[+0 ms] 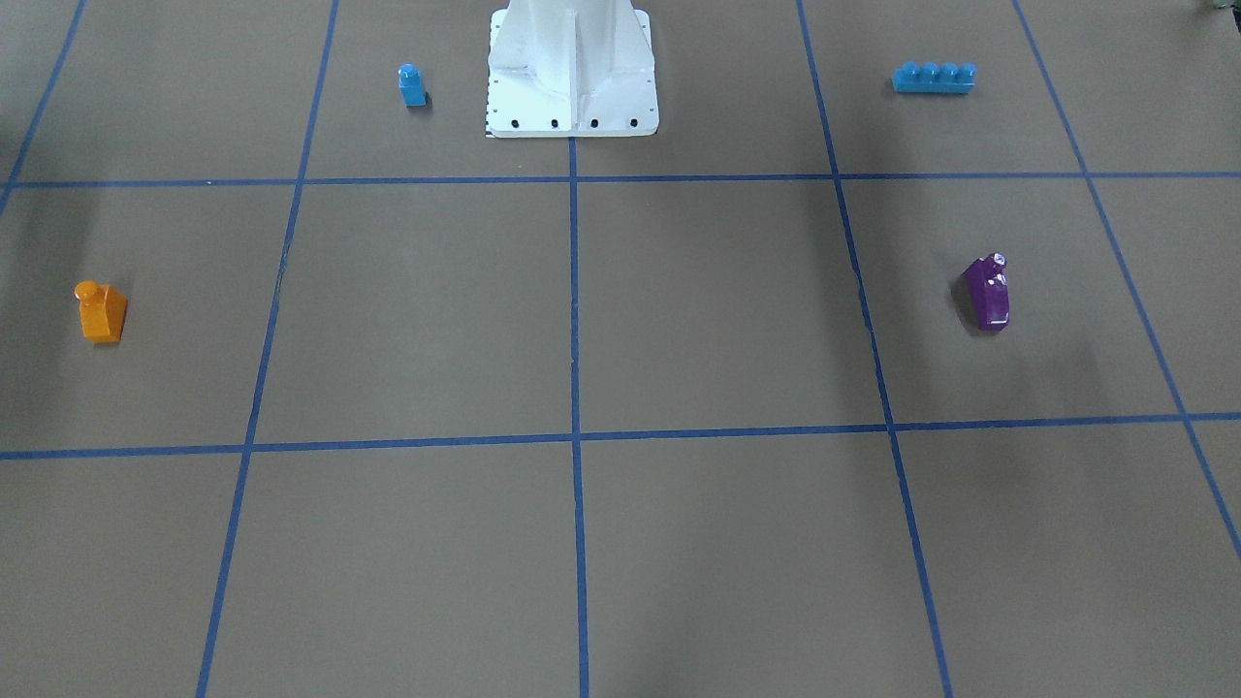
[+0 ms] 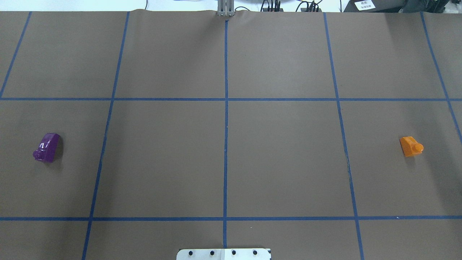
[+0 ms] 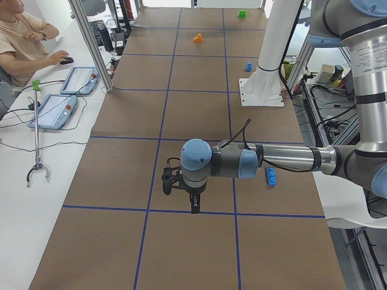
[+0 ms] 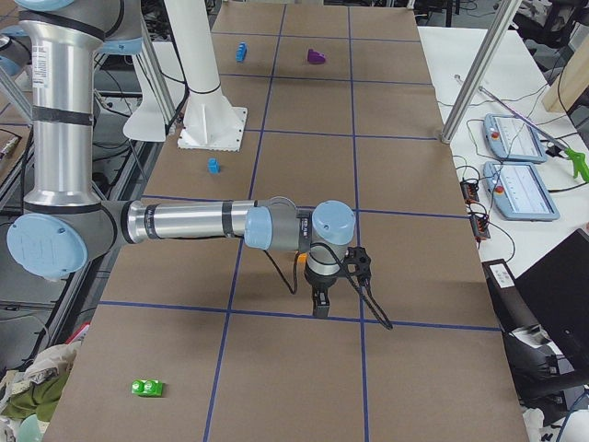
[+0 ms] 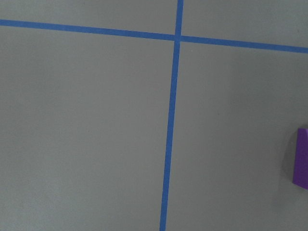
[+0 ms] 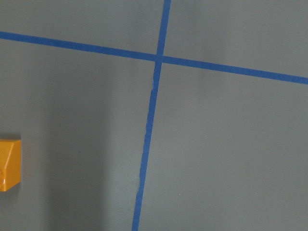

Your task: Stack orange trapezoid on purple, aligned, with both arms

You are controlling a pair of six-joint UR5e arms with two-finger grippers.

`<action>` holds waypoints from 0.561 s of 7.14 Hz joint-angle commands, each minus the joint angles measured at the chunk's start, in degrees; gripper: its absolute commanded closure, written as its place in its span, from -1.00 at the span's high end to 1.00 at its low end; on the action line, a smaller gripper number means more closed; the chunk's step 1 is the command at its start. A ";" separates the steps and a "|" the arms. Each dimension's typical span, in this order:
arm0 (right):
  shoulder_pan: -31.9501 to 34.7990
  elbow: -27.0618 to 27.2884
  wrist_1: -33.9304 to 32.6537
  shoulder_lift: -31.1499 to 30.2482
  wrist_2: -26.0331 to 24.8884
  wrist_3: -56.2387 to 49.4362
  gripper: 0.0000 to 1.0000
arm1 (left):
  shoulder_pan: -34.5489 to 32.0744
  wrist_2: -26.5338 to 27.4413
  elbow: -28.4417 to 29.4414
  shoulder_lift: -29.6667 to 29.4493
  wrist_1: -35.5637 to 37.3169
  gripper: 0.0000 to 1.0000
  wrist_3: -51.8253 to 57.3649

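The orange trapezoid [image 1: 102, 312] stands on the brown table at the robot's right; it also shows in the overhead view [image 2: 410, 146] and at the left edge of the right wrist view [image 6: 8, 165]. The purple brick [image 1: 988, 291] lies at the robot's left, seen from overhead [image 2: 47, 147] and at the right edge of the left wrist view [image 5: 302, 156]. My left gripper [image 3: 193, 205] and my right gripper [image 4: 319, 308] hang above the table, each near its brick. They show only in the side views, so I cannot tell whether they are open or shut.
A small blue single-stud brick [image 1: 412, 85] and a long blue four-stud brick [image 1: 933, 78] lie on either side of the white pedestal [image 1: 572, 68]. A green brick [image 4: 147, 388] lies at the table's right end. An operator [image 3: 24, 36] sits at a side desk.
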 commanded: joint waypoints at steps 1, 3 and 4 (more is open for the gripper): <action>-0.10 -0.53 0.28 -0.08 0.03 0.28 1.00 | -0.03 0.24 -1.60 0.31 -0.09 1.00 -0.02; -0.10 -0.97 0.28 -0.35 2.47 0.54 1.00 | -0.03 0.24 -1.09 0.75 -0.44 1.00 -0.02; -0.10 -1.06 0.37 -0.35 2.49 0.46 1.00 | -0.03 0.24 -0.48 0.75 -0.53 1.00 -0.11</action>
